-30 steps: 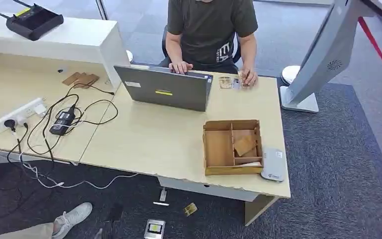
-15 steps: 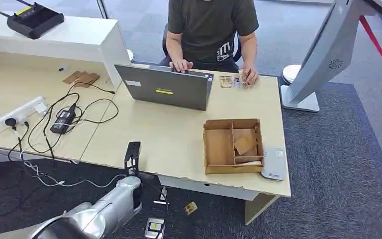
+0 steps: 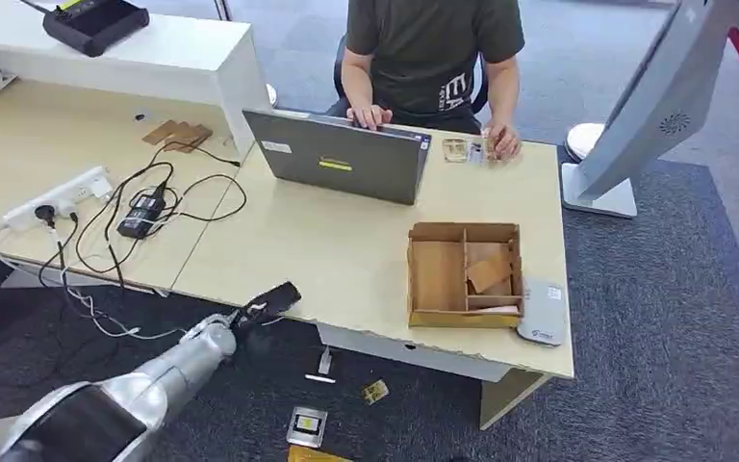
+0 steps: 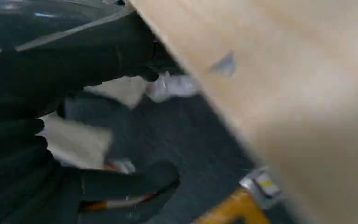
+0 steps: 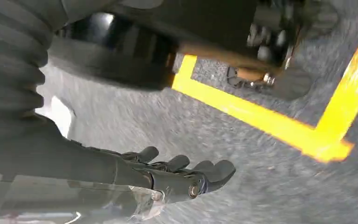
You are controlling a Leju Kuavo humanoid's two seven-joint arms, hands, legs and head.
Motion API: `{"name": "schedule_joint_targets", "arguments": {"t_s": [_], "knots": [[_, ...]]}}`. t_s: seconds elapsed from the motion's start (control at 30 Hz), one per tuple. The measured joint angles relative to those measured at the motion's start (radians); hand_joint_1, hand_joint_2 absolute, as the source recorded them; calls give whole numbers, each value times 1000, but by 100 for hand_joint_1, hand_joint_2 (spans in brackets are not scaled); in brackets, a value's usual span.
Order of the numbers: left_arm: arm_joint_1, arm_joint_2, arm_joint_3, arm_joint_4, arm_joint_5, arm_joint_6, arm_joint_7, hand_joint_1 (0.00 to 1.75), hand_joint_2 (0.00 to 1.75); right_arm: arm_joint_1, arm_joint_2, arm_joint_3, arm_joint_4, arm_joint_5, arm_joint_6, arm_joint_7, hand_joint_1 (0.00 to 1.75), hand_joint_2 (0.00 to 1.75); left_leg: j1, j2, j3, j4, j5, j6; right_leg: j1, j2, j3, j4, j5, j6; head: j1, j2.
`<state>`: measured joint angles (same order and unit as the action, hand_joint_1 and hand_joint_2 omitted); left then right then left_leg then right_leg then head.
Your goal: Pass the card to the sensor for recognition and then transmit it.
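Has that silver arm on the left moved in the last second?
Yes. The left hand came up into the head view and now reaches the near edge of the table, closer to the wooden tray.

Left hand [image 3: 267,300] at table [image 3: 346,260] front edge, lower left of frame. Tray [image 3: 464,275] right of centre; person [image 3: 433,58] at laptop [image 3: 342,167], top.

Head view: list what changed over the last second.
The left arm came up from below, and the left hand now reaches the desk's near edge, holding nothing. The whole picture shifted a little, so the camera moved. The wooden tray, the card in it, the sensor and laptop stayed put.
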<state>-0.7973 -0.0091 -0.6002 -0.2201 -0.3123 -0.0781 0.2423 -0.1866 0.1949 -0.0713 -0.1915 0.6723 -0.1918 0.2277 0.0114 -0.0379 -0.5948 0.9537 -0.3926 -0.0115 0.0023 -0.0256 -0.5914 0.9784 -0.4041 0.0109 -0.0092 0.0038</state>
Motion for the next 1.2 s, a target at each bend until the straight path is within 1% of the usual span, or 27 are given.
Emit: {"name": "schedule_joint_targets", "arguments": {"t_s": [0.03,0.07,0.1,0.13,0.17,0.2,0.23,0.27,0.3,0.33,0.37,0.4,0.47,0.57,0.67,0.73,0.77,0.8,0.83,0.87,0.9,0.97,1.0,1.03,1.1,1.13,1.2], "knots": [[1,33,-26,0,-5,-46,-2,0,175,-20,2,22,4,50,31,20,0,175,0,4,-3,-2,1,-1,0,2,-1,1,3,-2,0,0],[19,67,-39,-11,48,-94,-55,0,175,-48,4,47,8,57,44,73,0,175,-1,14,-2,-2,0,-2,-1,12,-4,0,7,-3,0,0],[86,88,-40,-40,159,-104,-149,0,175,-59,11,54,3,7,6,96,0,175,-5,25,6,-3,-4,0,-4,24,-1,-1,9,-3,1,0],[198,110,-40,-86,288,-43,-304,0,175,-39,7,32,1,-81,-63,57,0,175,-12,38,20,-9,-20,4,-12,36,12,-2,5,1,-2,0],[334,113,-45,-117,402,62,-466,0,175,-15,0,4,-1,-217,-132,-25,0,175,-18,48,46,-16,-30,7,-18,46,32,-4,-9,4,-5,0],[445,99,-63,-124,469,195,-576,0,175,16,-9,-20,6,-318,-142,-70,0,175,-21,55,67,-17,-35,10,-20,52,49,-4,-16,8,-13,0],[559,86,-98,-135,495,377,-623,0,175,51,-22,-31,9,-388,-134,-87,0,175,-21,56,80,-14,-37,9,-20,53,59,-2,-24,9,-17,0],[648,84,-134,-165,512,507,-600,0,175,84,-34,-36,12,-399,-132,-86,0,175,-19,56,80,-7,-37,10,-18,53,57,-1,-22,10,-19,0],[688,91,-172,-212,562,618,-527,0,175,106,-44,-44,13,-380,-132,-90,0,175,-14,49,69,-2,-37,10,-13,50,50,-2,-23,10,-16,0],[699,101,-196,-237,626,691,-446,0,175,109,-51,-52,14,-368,-129,-83,0,175,-11,43,59,-1,-36,10,-10,42,46,-3,-22,10,-16,0],[709,106,-223,-259,685,727,-400,0,175,109,-53,-60,14,-361,-126,-83,0,175,-10,38,57,-1,-37,10,-10,38,46,-4,-23,10,-16,0],[721,117,-244,-280,740,729,-382,0,175,110,-54,-66,15,-359,-122,-83,0,175,-10,38,59,-2,-39,10,-10,38,47,-4,-25,10,-18,0],[744,126,-285,-320,841,730,-373,0,175,111,-57,-78,14,-356,-120,-83,0,175,-11,38,63,-2,-41,10,-10,39,50,-4,-26,10,-19,0],[766,123,-335,-355,977,737,-406,0,175,115,-59,-92,14,-355,-116,-84,0,175,-10,38,62,-2,-41,10,-10,39,50,-5,-26,11,-17,0],[772,121,-367,-365,1070,746,-426,0,175,115,-60,-102,14,-356,-110,-88,0,175,-10,38,62,-2,-43,11,-11,39,51,-5,-27,11,-18,0],[782,109,-354,-367,1256,735,-461,0,175,116,-60,-108,14,-363,-107,-88,0,175,-10,38,62,-2,-44,9,-10,39,52,-5,-27,11,-18,0],[786,98,-325,-363,1438,680,-476,0,175,118,-60,-112,15,-369,-108,-87,0,175,-10,38,64,-2,-44,9,-10,39,52,-5,-27,10,-18,0],[785,82,-270,-350,1621,621,-476,0,175,119,-60,-118,15,-376,-110,-85,0,175,-10,38,64,-2,-44,10,-11,39,52,-5,-27,10,-19,0],[780,69,-216,-324,1775,582,-455,0,175,119,-58,-124,15,-379,-112,-83,0,175,-10,38,64,-2,-44,10,-10,39,52,-5,-28,11,-19,0],[773,60,-193,-300,1856,584,-433,0,175,120,-56,-126,15,-379,-112,-81,0,175,-9,38,63,-2,-43,10,-9,38,52,-5,-28,11,-17,0],[764,56,-193,-280,1897,594,-400,0,175,120,-55,-127,15,-376,-113,-80,0,175,-9,38,63,-2,-43,10,-9,38,53,-5,-28,11,-17,0],[752,58,-215,-253,1808,600,-338,0,175,120,-55,-129,16,-365,-110,-77,0,175,-9,38,63,-2,-44,9,-9,38,53,-5,-27,10,-18,0],[750,61,-232,-243,1653,583,-301,0,175,120,-55,-132,16,-358,-105,-77,0,175,-9,38,64,-2,-44,9,-9,38,54,-5,-27,10,-18,0],[750,66,-245,-239,1499,569,-290,0,175,121,-56,-133,16,-355,-102,-77,0,175,-9,38,64,-2,-44,9,-9,38,53,-5,-27,10,-18,0],[747,77,-280,-234,1280,536,-291,0,175,122,-59,-133,17,-348,-93,-78,0,175,-9,37,64,-2,-43,8,-9,38,53,-5,-28,10,-18,0],[742,83,-302,-233,1231,519,-292,0,175,122,-59,-133,18,-345,-87,-81,0,175,-9,37,64,-2,-43,8,-8,38,53,-4,-28,9,-18,0],[737,95,-345,-231,1200,493,-306,0,175,122,-61,-133,18,-342,-78,-85,0,175,-9,37,64,-2,-43,8,-8,38,54,-4,-28,9,-18,0]]}}
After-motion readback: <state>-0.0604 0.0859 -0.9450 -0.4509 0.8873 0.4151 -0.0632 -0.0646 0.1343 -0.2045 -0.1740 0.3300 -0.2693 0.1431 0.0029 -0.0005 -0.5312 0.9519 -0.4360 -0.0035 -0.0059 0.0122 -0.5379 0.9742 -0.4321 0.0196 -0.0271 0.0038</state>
